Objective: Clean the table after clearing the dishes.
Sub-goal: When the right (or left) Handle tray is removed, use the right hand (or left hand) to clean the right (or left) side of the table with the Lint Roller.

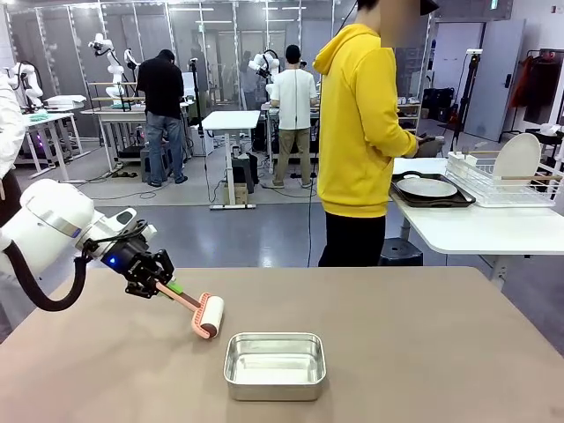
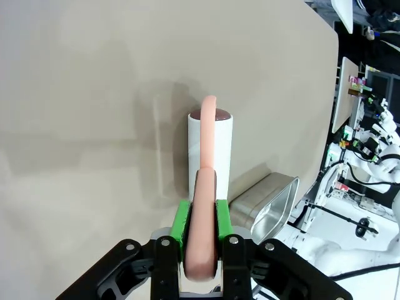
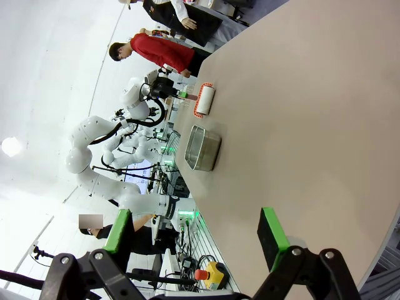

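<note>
My left gripper [image 1: 161, 283] is shut on the pink handle of a lint roller [image 1: 204, 315]. The roller's white head lies low on the grey-brown table [image 1: 423, 352], left of centre. In the left wrist view the green pads [image 2: 182, 226] clamp the handle, and the lint roller [image 2: 210, 147] points away over the table [image 2: 81, 94]. My right gripper [image 3: 197, 232] hangs open above the table [image 3: 312, 112] with nothing between its fingers. The dishes [image 1: 427, 188], a white plate on a dark tray, sit on the white side table at the far right.
A steel pan [image 1: 274, 365] stands near the front middle, right of the roller; it also shows as the pan [image 2: 265, 200] and the pan [image 3: 203, 148]. A person in a yellow hoodie [image 1: 357, 132] stands at the far edge, turned to a dish rack [image 1: 498, 179].
</note>
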{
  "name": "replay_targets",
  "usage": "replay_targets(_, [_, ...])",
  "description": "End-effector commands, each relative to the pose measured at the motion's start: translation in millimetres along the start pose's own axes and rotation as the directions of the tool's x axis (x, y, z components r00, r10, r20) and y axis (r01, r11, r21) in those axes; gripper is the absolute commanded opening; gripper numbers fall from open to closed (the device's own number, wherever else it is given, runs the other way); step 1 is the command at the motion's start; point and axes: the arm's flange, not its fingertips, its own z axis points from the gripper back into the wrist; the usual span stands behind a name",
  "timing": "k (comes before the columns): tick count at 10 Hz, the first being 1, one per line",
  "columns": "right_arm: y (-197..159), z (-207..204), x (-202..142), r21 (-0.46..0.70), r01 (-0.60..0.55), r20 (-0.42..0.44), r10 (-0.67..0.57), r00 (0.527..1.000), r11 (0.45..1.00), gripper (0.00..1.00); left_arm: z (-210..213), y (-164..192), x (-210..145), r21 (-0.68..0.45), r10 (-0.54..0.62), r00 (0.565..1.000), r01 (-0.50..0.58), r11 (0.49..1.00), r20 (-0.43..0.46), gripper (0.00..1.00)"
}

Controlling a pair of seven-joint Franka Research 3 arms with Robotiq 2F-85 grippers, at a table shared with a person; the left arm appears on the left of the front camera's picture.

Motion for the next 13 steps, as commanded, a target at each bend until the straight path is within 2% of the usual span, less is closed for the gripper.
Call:
replay_targets(1, [3.3, -0.8, -1.6, 0.002, -0.01, 0.003, 0.01, 1.0, 1.0, 1.0, 6.1, 27.5, -8.1, 0.012, -0.033, 0.999, 0.033, 0.999, -0.011, 0.22])
replay_targets(3, [3.3, -0.8, -1.6, 0.002, -0.01, 0.003, 0.01, 1.0, 1.0, 1.0, 20.9, 42.7, -13.8, 0.005, -0.084, 0.996, 0.084, 0.996, 0.004, 0.22])
replay_targets(7, [3.3, -0.8, -1.6, 0.002, -0.01, 0.003, 0.01, 1.0, 1.0, 1.0, 57.7, 91.6, -32.4, -0.018, -0.151, 0.984, 0.154, 0.988, 0.099, 0.22])
replay_targets(11, [3.3, -0.8, -1.6, 0.002, -0.01, 0.003, 0.01, 1.0, 1.0, 1.0, 97.0, 135.9, -44.1, -0.035, -0.099, 0.983, 0.106, 0.994, 0.155, 0.22])
replay_targets(13, [3.3, -0.8, -1.6, 0.002, -0.01, 0.003, 0.01, 1.0, 1.0, 1.0, 117.0, 156.9, -44.4, -0.016, -0.038, 0.984, 0.042, 0.999, 0.176, 0.22])
